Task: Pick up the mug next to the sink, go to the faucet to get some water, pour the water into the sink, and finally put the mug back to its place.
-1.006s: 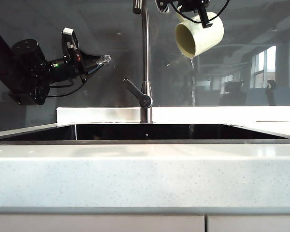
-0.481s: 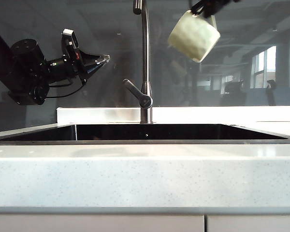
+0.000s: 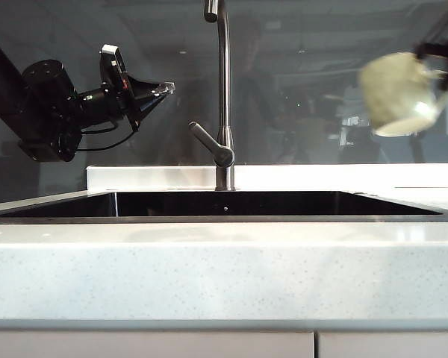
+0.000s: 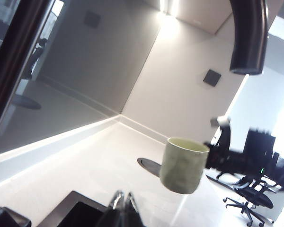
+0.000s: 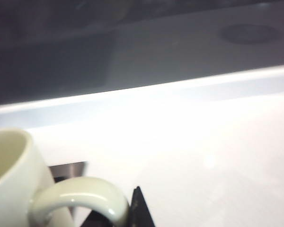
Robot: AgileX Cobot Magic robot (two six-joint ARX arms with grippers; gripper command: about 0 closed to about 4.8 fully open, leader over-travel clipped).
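The cream dimpled mug (image 3: 399, 93) hangs blurred in the air at the far right, above the counter beyond the sink's right end. My right gripper (image 3: 442, 58) is shut on its loop handle (image 5: 80, 194), one dark fingertip (image 5: 139, 208) showing beside the loop. In the left wrist view the mug (image 4: 182, 165) looks upright, mouth up. The steel faucet (image 3: 224, 89) rises behind the black sink (image 3: 224, 203), its lever (image 3: 207, 140) slanting left. My left gripper (image 3: 166, 88) hovers shut and empty, left of the faucet; its fingertips (image 4: 123, 201) are together over the sink's corner (image 4: 80, 208).
A pale speckled countertop (image 3: 224, 268) surrounds the basin, with a low white backsplash (image 3: 149, 177) behind it. A dark round disc (image 4: 149, 165) lies on the counter below the mug. Dark glass fills the background. The faucet spout (image 4: 248, 42) hangs near the left wrist camera.
The mug has swung from beside the faucet's top, where it was tipped and pouring a thin stream, right and downward, turning upright. The stream has stopped. The left arm has stayed in place.
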